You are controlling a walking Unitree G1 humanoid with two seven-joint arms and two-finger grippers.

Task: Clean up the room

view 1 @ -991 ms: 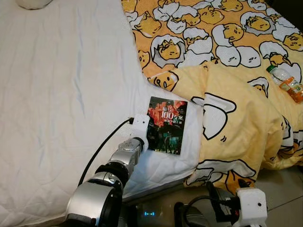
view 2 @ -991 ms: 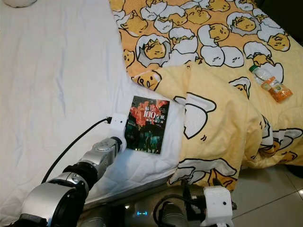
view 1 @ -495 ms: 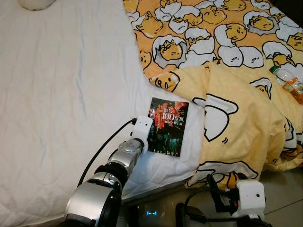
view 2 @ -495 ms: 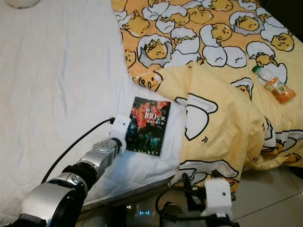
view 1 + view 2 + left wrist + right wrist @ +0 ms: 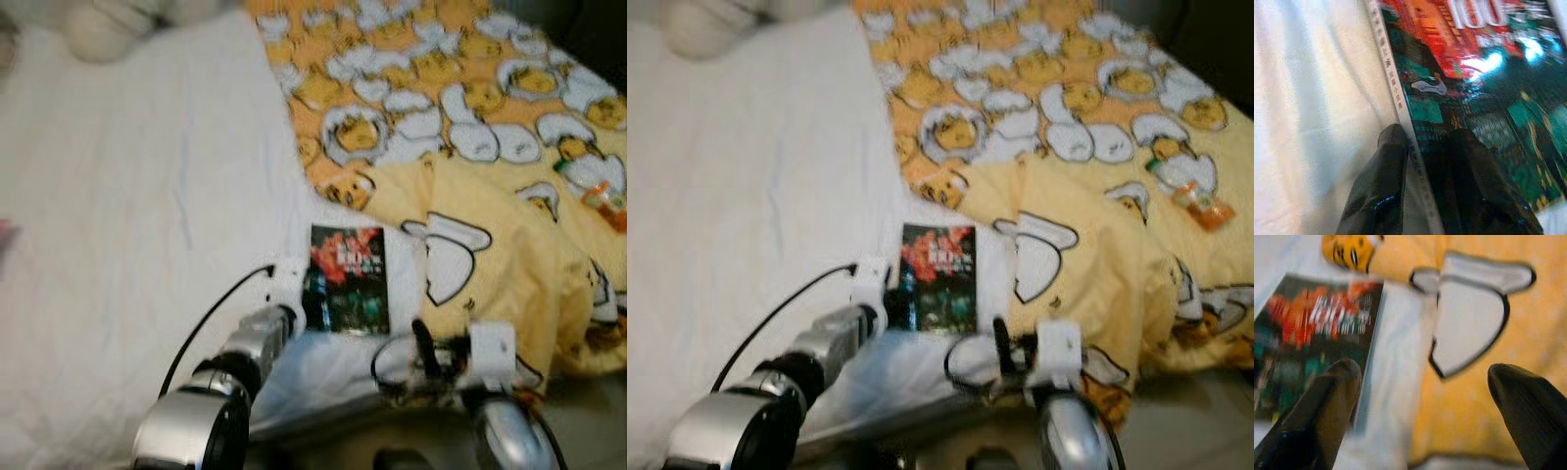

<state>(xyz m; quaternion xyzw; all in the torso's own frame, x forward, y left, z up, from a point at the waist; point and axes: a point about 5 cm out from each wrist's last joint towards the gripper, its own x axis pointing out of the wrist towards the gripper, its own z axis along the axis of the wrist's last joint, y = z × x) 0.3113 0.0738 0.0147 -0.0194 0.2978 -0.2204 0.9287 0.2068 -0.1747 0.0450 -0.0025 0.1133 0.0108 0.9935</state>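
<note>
Left tool [image 5: 1422, 147] clamps the book [image 5: 348, 277] at its 9 o'clock edge; thin, light; right tool [image 5: 1425, 377] apart

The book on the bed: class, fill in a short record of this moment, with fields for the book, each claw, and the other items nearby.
book: held by the left claw, being lifted off the white sheet, beside the yellow blanket
left claw: at the book's edge, one finger on each side of it
right claw: open, raised near the book and blanket
bottle: on the blanket, far right
</note>
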